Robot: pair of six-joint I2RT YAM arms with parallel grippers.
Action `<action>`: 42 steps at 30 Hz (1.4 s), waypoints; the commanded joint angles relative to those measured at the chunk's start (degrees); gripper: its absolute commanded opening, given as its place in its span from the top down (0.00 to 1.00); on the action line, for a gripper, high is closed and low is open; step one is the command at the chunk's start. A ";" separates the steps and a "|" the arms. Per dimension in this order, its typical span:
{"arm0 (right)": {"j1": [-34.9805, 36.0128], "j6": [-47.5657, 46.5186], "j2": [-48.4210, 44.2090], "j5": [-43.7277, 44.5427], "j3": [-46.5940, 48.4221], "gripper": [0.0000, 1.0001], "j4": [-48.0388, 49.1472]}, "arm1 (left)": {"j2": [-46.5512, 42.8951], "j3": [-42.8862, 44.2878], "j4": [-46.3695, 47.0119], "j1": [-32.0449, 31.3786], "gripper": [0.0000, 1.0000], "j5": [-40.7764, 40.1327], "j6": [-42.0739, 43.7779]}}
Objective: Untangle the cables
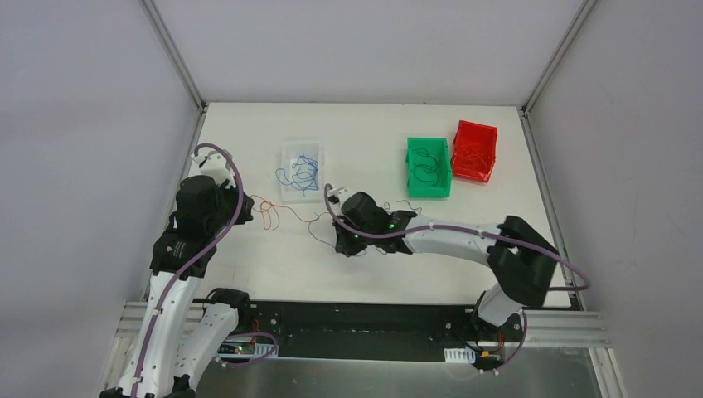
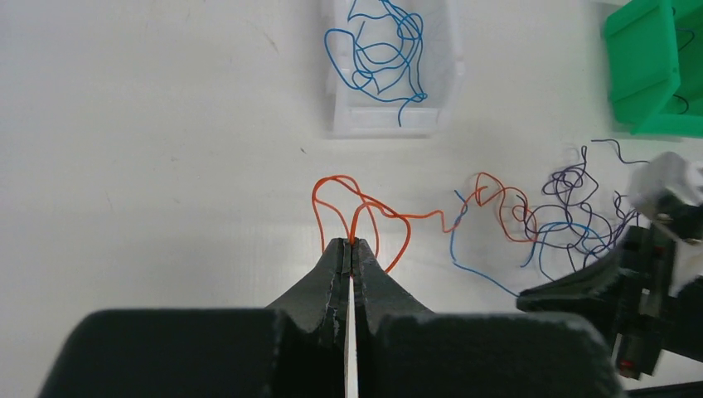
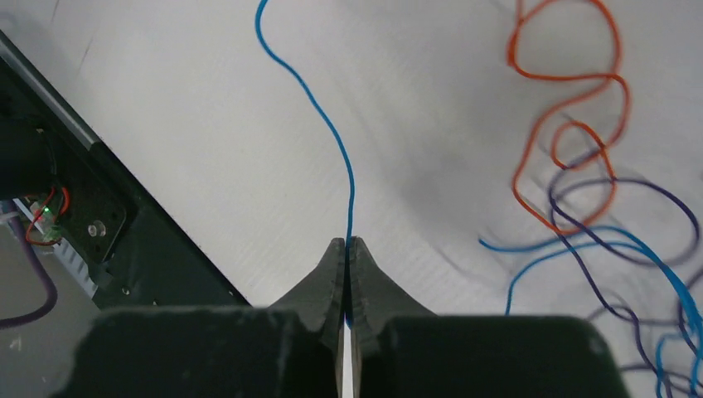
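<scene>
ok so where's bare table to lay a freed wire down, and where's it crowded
Free: the table between the clear bin and green bin, and the stretch between the green bin and the right forearm. Crowded: the line from the left hand, shut on the red wire, to the right hand, shut on a blue wire, across the tangle.

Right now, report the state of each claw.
Left claw: closed, pinching the red cable.
Right claw: closed, pinching a blue cable.
</scene>
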 commanded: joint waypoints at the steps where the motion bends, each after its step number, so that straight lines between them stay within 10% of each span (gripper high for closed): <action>1: -1.92 6.19 -15.01 7.75 -8.16 1.00 2.05 | -0.52 -0.76 1.53 0.37 1.00 -3.94 0.63; 18: -34.88 23.80 -49.70 39.52 -13.26 1.00 -33.88 | -0.58 -1.76 -0.92 0.50 1.00 -23.02 -2.70; 29: -41.76 19.38 -50.33 20.62 -13.95 1.00 -29.45 | -0.89 -1.96 -0.84 0.44 1.00 -18.52 -2.83; 42: -41.76 19.13 -48.27 19.80 -13.16 1.00 -30.02 | -1.09 -2.31 -0.83 0.49 1.00 -18.30 -2.83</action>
